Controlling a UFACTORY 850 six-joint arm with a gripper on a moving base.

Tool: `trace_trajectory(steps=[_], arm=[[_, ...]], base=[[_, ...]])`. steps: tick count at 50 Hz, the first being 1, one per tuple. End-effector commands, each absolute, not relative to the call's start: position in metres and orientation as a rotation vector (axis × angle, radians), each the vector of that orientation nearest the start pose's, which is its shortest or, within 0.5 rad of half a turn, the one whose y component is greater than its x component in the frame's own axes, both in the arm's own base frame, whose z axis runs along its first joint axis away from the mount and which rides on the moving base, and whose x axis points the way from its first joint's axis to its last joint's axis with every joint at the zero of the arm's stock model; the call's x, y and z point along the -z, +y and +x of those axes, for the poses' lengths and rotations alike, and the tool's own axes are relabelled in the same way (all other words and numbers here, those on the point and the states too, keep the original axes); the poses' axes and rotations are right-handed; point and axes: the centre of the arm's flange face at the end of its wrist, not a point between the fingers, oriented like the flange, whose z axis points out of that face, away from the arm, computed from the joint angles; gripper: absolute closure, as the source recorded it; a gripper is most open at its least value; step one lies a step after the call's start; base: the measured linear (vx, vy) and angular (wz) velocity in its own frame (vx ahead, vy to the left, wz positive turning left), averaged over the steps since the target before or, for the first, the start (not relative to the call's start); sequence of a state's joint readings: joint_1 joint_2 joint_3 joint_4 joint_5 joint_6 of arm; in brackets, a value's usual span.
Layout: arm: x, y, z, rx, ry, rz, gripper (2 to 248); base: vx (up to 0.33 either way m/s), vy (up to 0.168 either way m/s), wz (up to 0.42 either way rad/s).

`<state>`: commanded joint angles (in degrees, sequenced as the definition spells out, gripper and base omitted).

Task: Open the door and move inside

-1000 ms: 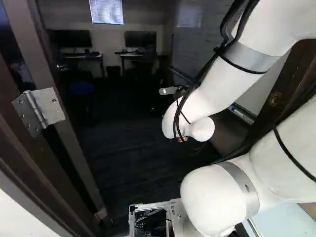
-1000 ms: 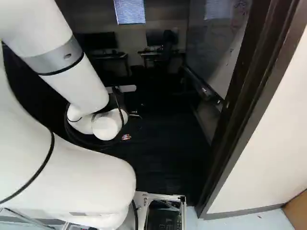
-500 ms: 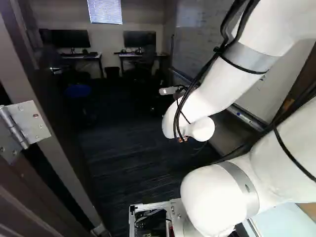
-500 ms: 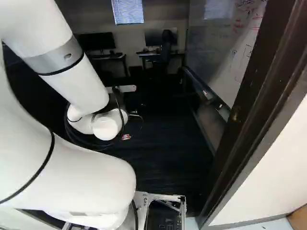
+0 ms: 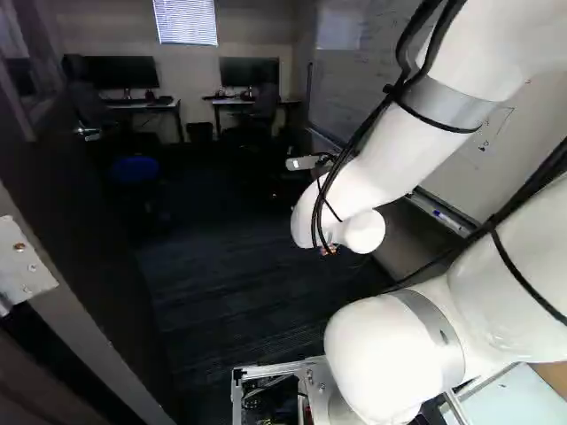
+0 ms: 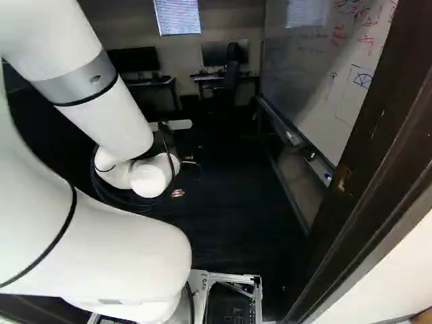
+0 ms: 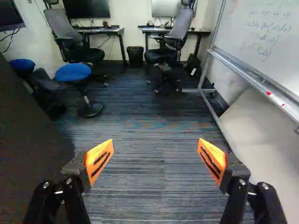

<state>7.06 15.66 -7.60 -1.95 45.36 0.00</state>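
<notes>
1. The door (image 5: 97, 257) stood open at the left of the left base view, long axis upright, its width running from the near hinge (image 5: 25, 261) ahead into the room, towards the handle (image 5: 88, 133).
2. Beside it, apart, the gripper (image 6: 177, 193) had its fingers spread wide and held nothing.
3. Farther ahead stood a blue stool (image 7: 73, 74) and desks (image 7: 100, 31); opposite the door, a whiteboard (image 7: 266, 42).

And there it was, handwriting (image 7: 268, 28) on the whiteboard (image 7: 287, 72), red and blue marks (image 6: 362, 81) too! None was readable.
</notes>
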Motion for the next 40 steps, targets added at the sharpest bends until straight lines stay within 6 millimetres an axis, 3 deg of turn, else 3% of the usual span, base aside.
trace_trajectory(steps=[40], arm=[[-0.3745,0.0372,0.2821,1.725,-0.207,-2.526,3]], base=[[0.139,0.005,-0.012]])
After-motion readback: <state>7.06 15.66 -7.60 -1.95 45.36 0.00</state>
